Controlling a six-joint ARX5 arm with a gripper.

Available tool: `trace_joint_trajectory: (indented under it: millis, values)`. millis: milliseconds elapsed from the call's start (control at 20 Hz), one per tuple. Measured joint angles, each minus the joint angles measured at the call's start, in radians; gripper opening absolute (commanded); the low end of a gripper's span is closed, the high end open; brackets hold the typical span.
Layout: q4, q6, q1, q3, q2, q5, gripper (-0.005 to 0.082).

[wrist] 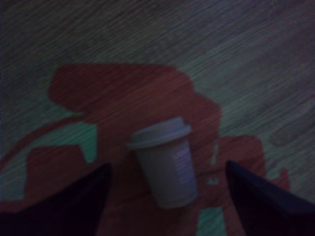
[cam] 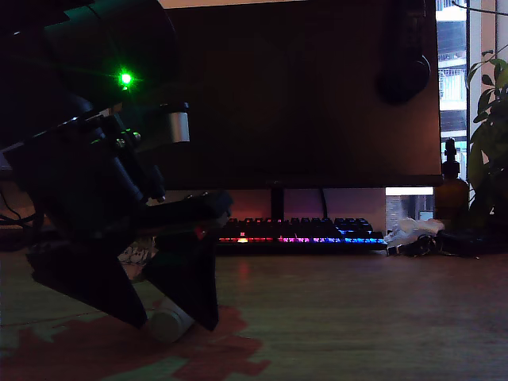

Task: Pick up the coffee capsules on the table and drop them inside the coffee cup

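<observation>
The arm fills the exterior view's left side, a dark bulk leaning down toward the table (cam: 357,309), with a green light glowing near its top and a pale cylindrical part jutting from its upper section. The gripper (cam: 176,321) hangs at the bottom — two dark wedge-shaped fingers (cam: 190,286) pointing downward, their tips almost on the table. The jaws stand spread, one finger on each side of a capsule (cam: 168,323) lying between them. In the wrist view the gripper (wrist: 167,189) shows only its two dark fingertips (wrist: 74,204) — both clear of the capsule (wrist: 167,164), gaps on either side.
</observation>
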Motion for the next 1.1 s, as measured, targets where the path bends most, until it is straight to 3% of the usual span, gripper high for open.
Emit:
trace_joint_trajectory:
  millis: [150,250,750,1100]
  values:
    - [-0.007,0.0,0.0,0.002,0.0,0.008,0.0354]
    - [-0.01,0.0,0.0,0.002,0.0,0.015,0.0301]
    - [-0.009,0.0,0.0,0.035,0.0,0.027,0.0132]
    - [-0.006,0.027,0.0,0.035,0.0,0.027,0.0127]
